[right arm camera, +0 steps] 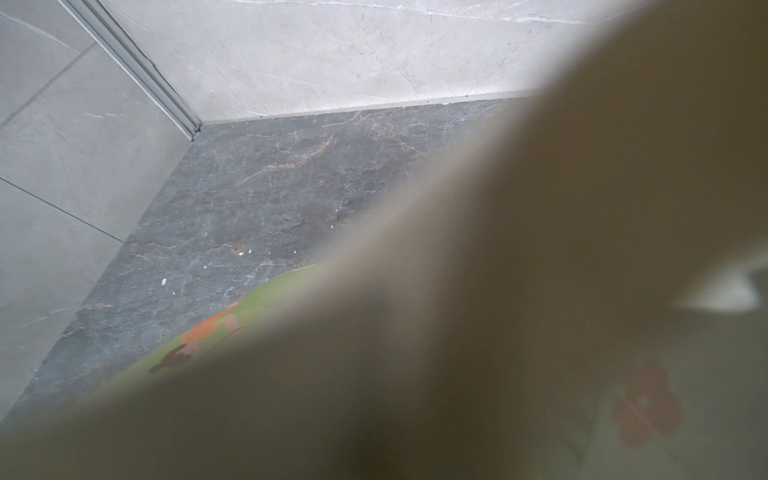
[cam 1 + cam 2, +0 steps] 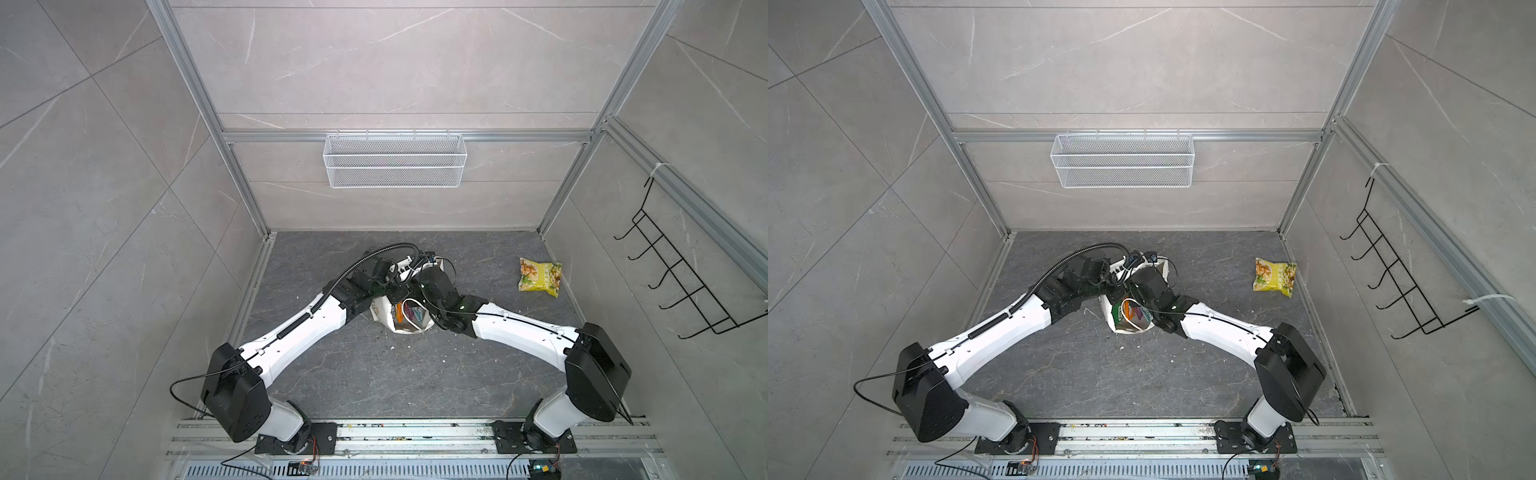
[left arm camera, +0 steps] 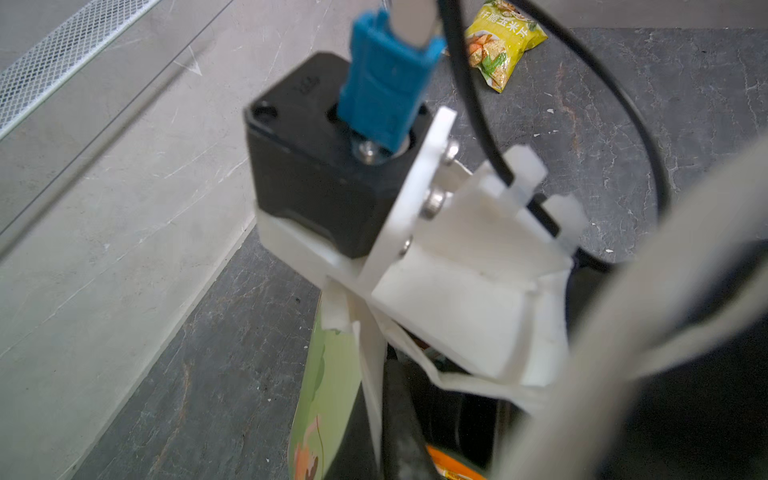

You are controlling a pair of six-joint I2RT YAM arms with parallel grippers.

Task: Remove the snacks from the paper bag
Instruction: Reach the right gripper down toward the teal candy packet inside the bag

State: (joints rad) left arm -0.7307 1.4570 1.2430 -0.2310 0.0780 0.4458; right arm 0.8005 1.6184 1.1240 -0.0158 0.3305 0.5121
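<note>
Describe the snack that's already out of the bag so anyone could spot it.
Find the dark marble floor, then its right edge by the black hook rack. A yellow chip bag lies there alone, the only packet outside the paper bag.

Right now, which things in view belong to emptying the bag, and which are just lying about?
Job: paper bag; packets inside it; yellow chip bag, already out on the table.
Lying about: wire-mesh basket; black hook rack.
</note>
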